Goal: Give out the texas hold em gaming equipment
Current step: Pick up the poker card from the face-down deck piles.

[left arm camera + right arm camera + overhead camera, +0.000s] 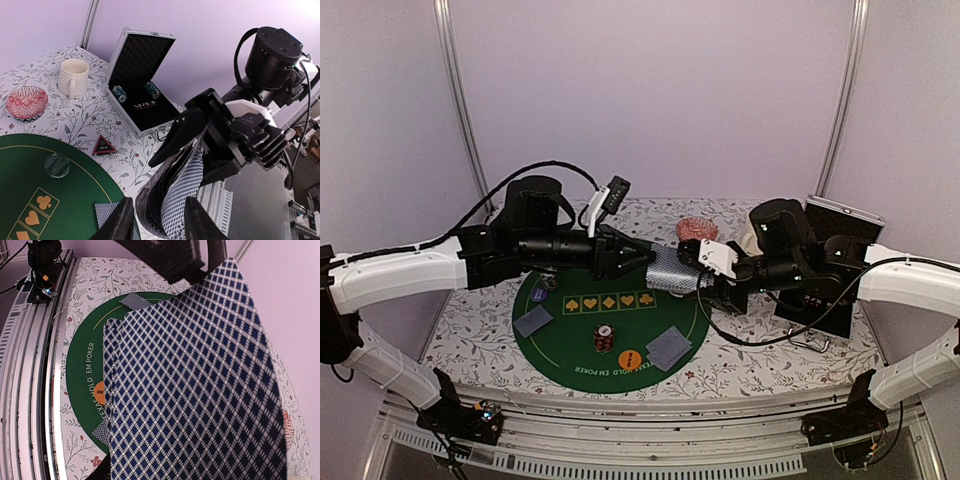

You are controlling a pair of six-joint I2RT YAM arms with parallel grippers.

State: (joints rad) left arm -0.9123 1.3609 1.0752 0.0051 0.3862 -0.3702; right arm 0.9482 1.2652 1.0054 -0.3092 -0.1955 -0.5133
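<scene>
Fingers [180, 132] of the right gripper [695, 272], matte black and wedge-shaped, pinch a deck of playing cards [200, 390] in the air above the far right part of the mat [560, 345]. The card backs carry a fine blue-and-white diamond lattice. The left gripper [160, 222] has its fingers [117, 225] on either side of the deck's other end, but whether they press on it I cannot tell. The mat is round green felt with a row of yellow suit symbols and the words "TEXAS HOLD 'EM POKER" along its rim. On it lie loose cards [669, 346], a striped chip stack [604, 338], an orange button [629, 357] and a clear pale-green button [56, 165]. A black-and-red triangular marker [104, 145], its lettering too small to read, lies on the floral-print table [90, 117] near an open silver-edged case [142, 60] lined with black foam.
</scene>
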